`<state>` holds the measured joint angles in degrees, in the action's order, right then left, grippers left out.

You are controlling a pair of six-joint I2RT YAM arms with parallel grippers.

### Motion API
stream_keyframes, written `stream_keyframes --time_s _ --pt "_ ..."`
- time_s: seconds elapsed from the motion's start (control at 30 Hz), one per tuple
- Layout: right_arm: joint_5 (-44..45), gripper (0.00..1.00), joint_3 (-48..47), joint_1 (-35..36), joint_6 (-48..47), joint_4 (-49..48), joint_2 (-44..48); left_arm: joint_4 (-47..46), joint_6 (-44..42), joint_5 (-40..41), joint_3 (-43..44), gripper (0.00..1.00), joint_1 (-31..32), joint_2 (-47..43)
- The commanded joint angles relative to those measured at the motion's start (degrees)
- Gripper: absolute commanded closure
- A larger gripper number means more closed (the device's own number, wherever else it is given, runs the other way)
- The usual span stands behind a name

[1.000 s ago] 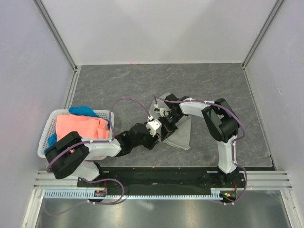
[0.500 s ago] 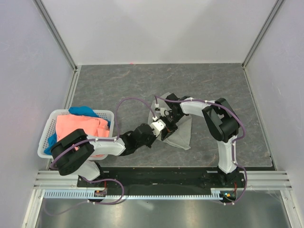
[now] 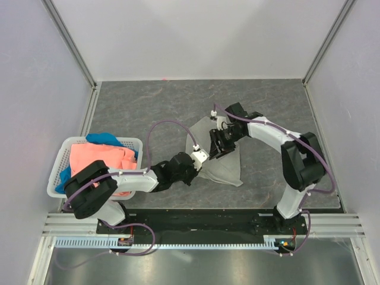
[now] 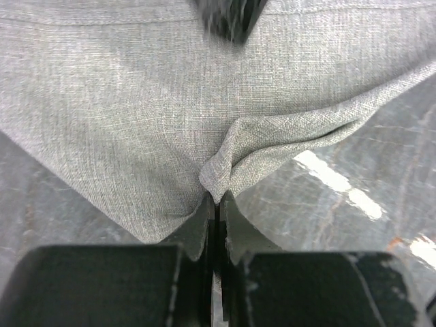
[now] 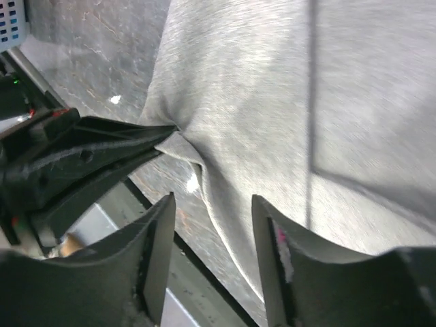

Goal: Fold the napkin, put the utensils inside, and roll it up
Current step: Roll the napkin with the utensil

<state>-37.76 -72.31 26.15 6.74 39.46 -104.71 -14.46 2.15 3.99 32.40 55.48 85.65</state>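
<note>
**Napkin.** The napkin (image 3: pixel 228 169) lies on the worktop (image 3: pixel 148 107) near the middle, between the two arms. It is largely flat, apart from one small raised pleat at its near-left edge.

**Left jaws.** The left jaws are closed tight on that pleat. The left wrist view shows the fingers pressed together with a peak of grey fabric caught between their tips.

**Right jaws.** The right jaws stand apart and hold nothing. They hang over the cloth, just beyond the pleat, with fabric showing in the gap between the fingers.

**Utensils.** No view shows the utensils, so their position cannot be given.

**Governing relation.** From the left jaws the cloth spreads away and to the right, toward the right arm (image 3: pixel 279 139). Its longer run goes from the far-left corner to the near-right one. The left arm (image 3: pixel 130 181) has the edge in hand; the right is nearer the middle of the cloth and the far side.

**Judgement.** The fold appears to be the step in hand. It likely calls for drawing the pinched edge a little toward the near left, to straighten the cloth. The grip is shallow — it may slip.

**Elsewhere.** A basket (image 3: pixel 128 141) at the left holds a coral cloth (image 3: pixel 101 159) and a blue cloth (image 3: pixel 104 139), well apart from the napkin.
</note>
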Motion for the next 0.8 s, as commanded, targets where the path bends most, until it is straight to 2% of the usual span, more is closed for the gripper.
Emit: stream_keyframes --time_s 0.0,0.13,0.17,0.27,0.33,0.47,0.53,0.77 --pt "3.57 0.41 8.03 -0.4 -1.29 -4.38 10.27 5.75 5.57 -8.28 1.61 0.98 -1.16 -1.36" --pt "7.69 0.35 18.24 0.39 0.55 -14.48 21.54 7.43 8.56 -17.14 2.05 0.98 -4.41 -1.62" --pt "11.01 0.35 20.35 0.91 0.99 -18.85 23.91 7.6 9.18 -18.83 1.96 0.98 -5.2 -1.62" --pt "18.65 0.32 28.09 7.31 2.31 -27.49 33.13 9.53 11.72 -24.8 2.84 0.98 -7.93 -1.01" --pt "22.01 0.3 31.52 10.05 1.79 -31.27 34.83 11.2 12.43 -27.7 4.07 0.98 -9.33 -0.48" --pt "30.0 0.28 32.06 17.86 -1.55 -32.96 33.52 13.49 14.45 -31.58 5.91 0.98 -11.71 -0.31" --pt "31.6 0.28 31.54 19.63 -2.78 -33.48 32.2 14.1 15.07 -33.86 6.36 0.98 -13.2 -0.04" --pt "31.17 0.28 28.81 24.21 -8.93 -33.22 24.56 16.48 16.13 -36.77 7.59 0.98 -15.4 2.33"
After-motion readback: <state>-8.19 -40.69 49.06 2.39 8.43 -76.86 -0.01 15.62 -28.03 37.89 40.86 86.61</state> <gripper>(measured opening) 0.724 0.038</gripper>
